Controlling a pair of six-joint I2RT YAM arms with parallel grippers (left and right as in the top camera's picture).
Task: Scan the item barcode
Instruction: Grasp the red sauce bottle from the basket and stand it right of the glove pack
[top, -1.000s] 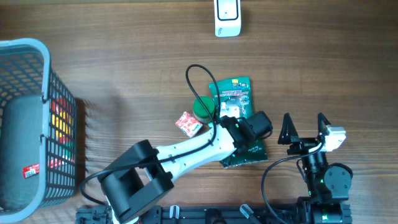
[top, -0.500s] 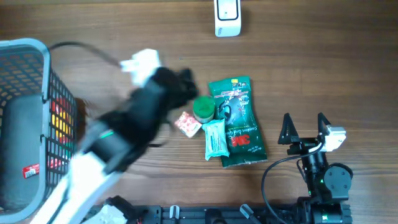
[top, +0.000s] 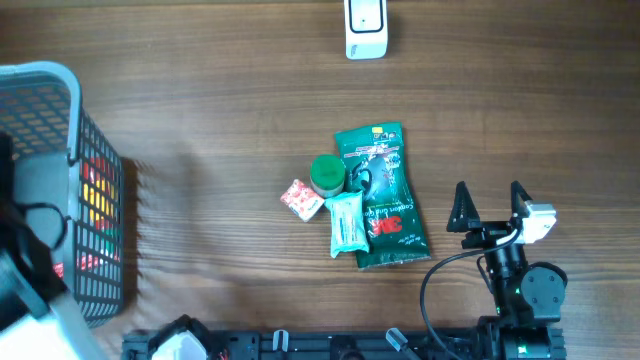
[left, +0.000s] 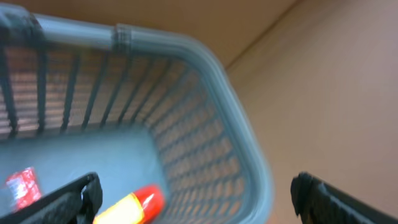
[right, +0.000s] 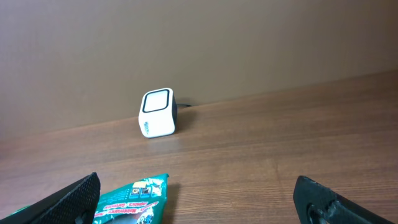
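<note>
1. Four items lie bunched together at the middle of the desk (top: 200, 100), a little nearer the near edge than the far one.
2. The green packet (top: 385, 165) is the largest. It lies flat, its long axis running from far edge to near edge with a slight tilt, and its yellow-marked end points toward the far edge.
3. A pale green pack (top: 348, 222) lies partly over the green packet's left near part, its long axis also running far to near.
4. A round green tub (top: 327, 174) touches the green packet's left side, and a small red and white packet (top: 302, 199) sits just beside the tub on its near left.
5. The white scanner (top: 366, 28) stands at the far edge, well apart from the items. In the right wrist view its window faces the near edge.
6. The right gripper (top: 488, 195) sits near the desk's near right corner, just right of the green packet. Its fingers are spread wide with nothing between them.
7. The left gripper (left: 196, 199) is over the basket (top: 70, 90) at the left edge, its fingers wide apart and empty.
8. A yellow and red item (left: 134, 202) lies inside the basket. The view there is blurred.
</note>
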